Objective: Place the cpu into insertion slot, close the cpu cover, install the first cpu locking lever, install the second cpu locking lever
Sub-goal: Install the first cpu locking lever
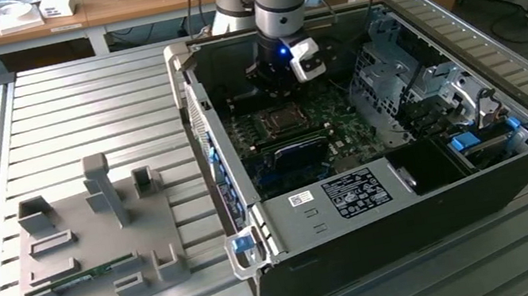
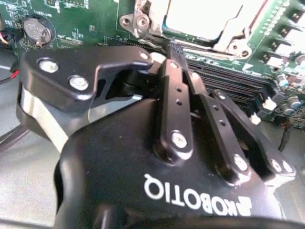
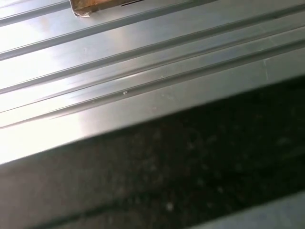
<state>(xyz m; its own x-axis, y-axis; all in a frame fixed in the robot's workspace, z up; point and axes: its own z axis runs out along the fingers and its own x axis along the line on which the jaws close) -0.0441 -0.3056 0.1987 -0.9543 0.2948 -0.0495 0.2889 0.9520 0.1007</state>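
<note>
In the second wrist view the cpu (image 2: 200,16) shows its dull silver top inside the insertion slot on the green board. The shiny cpu cover (image 2: 232,40) lies flat around it. My gripper (image 2: 172,50) is shut with nothing between its black fingers. Its tip is just short of the socket's edge, close to the cover's screwed corner (image 2: 138,21). In the exterior view the gripper (image 1: 279,91) hangs inside the open computer case. It is slightly behind the insertion slot (image 1: 279,121), which looks like a dark square with a metal rim.
Long black memory slots (image 2: 233,88) run beside the socket, and a coin battery (image 2: 38,29) sits on the board. A drive cage (image 1: 414,82) and a labelled metal box (image 1: 352,191) crowd the case. At the exterior view's left a grey fixture plate (image 1: 86,242) rests on the ribbed table (image 3: 119,62).
</note>
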